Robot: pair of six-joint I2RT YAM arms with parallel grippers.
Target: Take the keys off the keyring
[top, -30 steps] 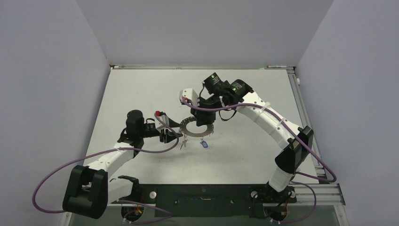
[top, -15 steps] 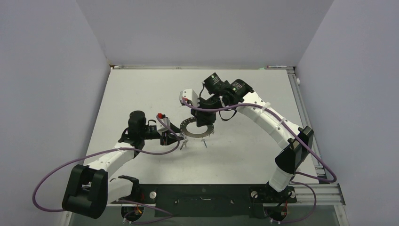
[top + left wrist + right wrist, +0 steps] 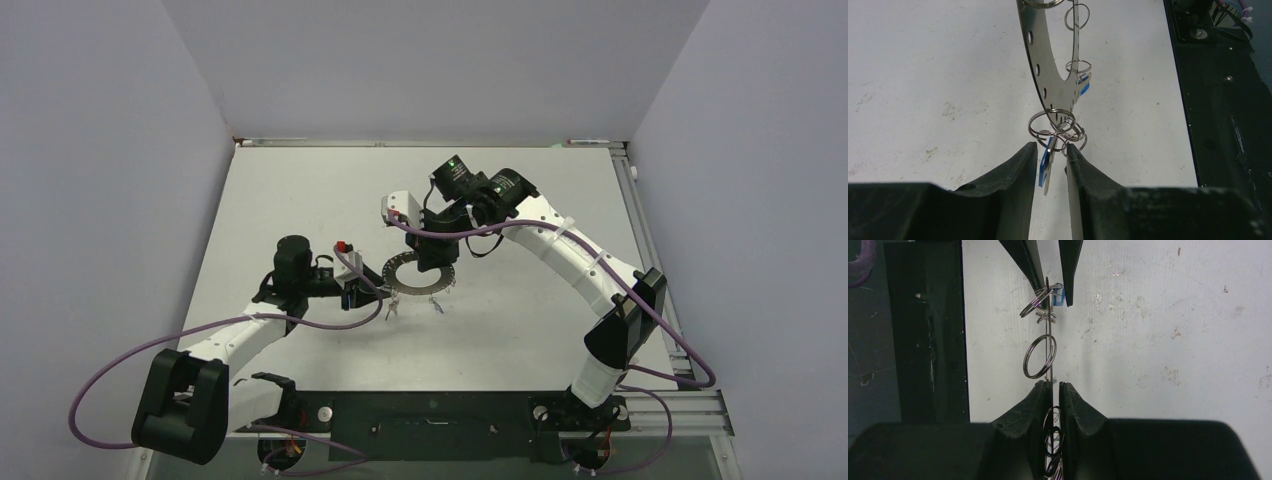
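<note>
**Item 1: left gripper** point(image 3: 1051, 148). Nearest the arm bases, on the near-left side of the keyring point(image 3: 1055, 97). Jaws a narrow slot apart, not closed. Fingers point(image 3: 1018, 170) bracket a blue-headed key point(image 3: 1046, 164) hanging below the keyring's low rim. Key sits btwn the pads, closer to one; no firm pinch evident. Purpose, prob.: to line up on the key so it can be drawn off its loop.

**Item 2: split loops** point(image 3: 1054, 127). Cluster of small wire rings threaded thru rim holes at the keyring's lowest point, just above the left fingertips. They carry the key. More loops are spaced along the rim.

**Item 3: second blue key** point(image 3: 1084, 86). Hangs from a loop on the keyring's near-right rim.

**Item 4: keyring.** Appears raised off the table point(image 3: 923, 75) and tilted, so the keys dangle free w/ room for fingers beneath.

**Item 5: right gripper** point(image 3: 1055, 388). At the keyring's far rim. Jaws closed tight on the flat plate, which sits edge-on btwn the pads. Prob. serves as the fixed clamp while the other arm works.

**Change vs 1.0 s ago:** top view then showed a blue head under the keyring's near-right rim. Now only a thin dark sliver hangs there. Arms approx. the same pose.
</note>
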